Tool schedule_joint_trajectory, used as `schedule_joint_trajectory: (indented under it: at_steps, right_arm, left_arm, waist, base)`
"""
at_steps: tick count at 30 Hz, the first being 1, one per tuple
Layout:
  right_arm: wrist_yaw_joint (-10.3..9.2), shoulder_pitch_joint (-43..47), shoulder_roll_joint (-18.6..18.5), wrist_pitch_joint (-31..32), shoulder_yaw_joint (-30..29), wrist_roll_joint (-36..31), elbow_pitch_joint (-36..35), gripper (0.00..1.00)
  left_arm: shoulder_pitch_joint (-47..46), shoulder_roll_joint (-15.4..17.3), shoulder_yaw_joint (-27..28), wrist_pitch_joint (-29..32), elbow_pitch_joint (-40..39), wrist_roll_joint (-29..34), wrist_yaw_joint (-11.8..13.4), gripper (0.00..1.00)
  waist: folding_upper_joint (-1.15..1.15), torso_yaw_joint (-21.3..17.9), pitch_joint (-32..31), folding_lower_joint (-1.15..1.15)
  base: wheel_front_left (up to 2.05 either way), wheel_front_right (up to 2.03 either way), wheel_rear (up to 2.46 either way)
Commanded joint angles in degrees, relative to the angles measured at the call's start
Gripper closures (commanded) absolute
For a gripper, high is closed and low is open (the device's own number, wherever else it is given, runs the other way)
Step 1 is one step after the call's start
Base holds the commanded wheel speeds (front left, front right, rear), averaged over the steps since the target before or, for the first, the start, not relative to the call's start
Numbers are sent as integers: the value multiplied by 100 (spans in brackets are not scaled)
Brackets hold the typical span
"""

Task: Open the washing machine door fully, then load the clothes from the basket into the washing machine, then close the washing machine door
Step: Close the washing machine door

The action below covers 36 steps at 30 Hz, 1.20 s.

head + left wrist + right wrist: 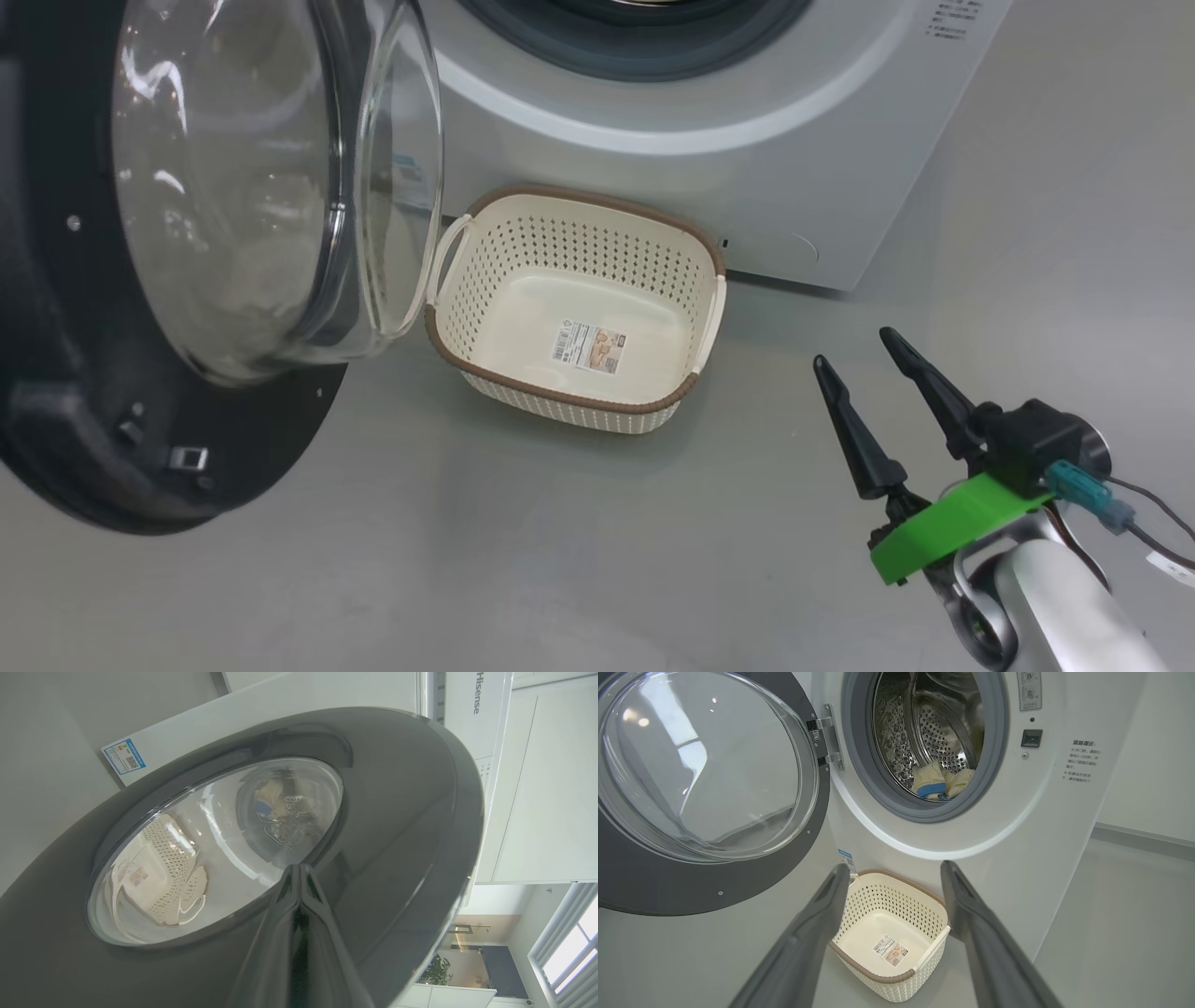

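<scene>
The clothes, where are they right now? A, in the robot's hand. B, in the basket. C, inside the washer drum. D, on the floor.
C: the clothes lie in the drum of the washing machine, while the basket holds just its sticker.

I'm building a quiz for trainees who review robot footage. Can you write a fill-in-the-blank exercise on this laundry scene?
1. Apart from its label sticker, the basket is ____.
2. The clothes lie inside the steel ____.
3. The washing machine door stands ____.
4. The claw with spread fingers is the robot's ____ one.

Missing words: empty; drum; open; right.
</scene>
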Motion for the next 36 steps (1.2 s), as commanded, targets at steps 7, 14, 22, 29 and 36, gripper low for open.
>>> schedule_joint_trajectory:
  at_steps: [7, 14, 22, 29, 36]
  right_arm:
    - [25, -20, 125, -36, 38, 49, -159, 0]
    - [25, -45, 204, -36, 16, 58, -160, 0]
    - [25, -31, 278, -36, -25, 57, -165, 0]
    - [25, 6, 303, -36, -44, 54, -174, 0]
    - [25, 0, 356, -36, -50, 54, -192, 0]
  left_arm:
    - [-12, -165, -349, 113, -967, 140, 564, 100]
    - [-92, -569, -669, -65, -1225, 229, 585, 100]
    - [-207, -1079, -973, -416, -1161, 330, 399, 100]
    - [-324, -1269, -1073, -633, -869, 393, 196, 100]
    - [-452, -1349, -1109, -753, -612, 400, 32, 100]
  waist:
    - [0, -155, -72, 0]
    - [0, -320, -96, 0]
    - [0, -601, -213, 0]
    - [0, -875, -302, 0]
    - [0, -1184, -319, 0]
  base:
    - [0, 0, 0]
    - [0, 0, 0]
    - [0, 0, 0]
    - [0, 0, 0]
    - [0, 0, 0]
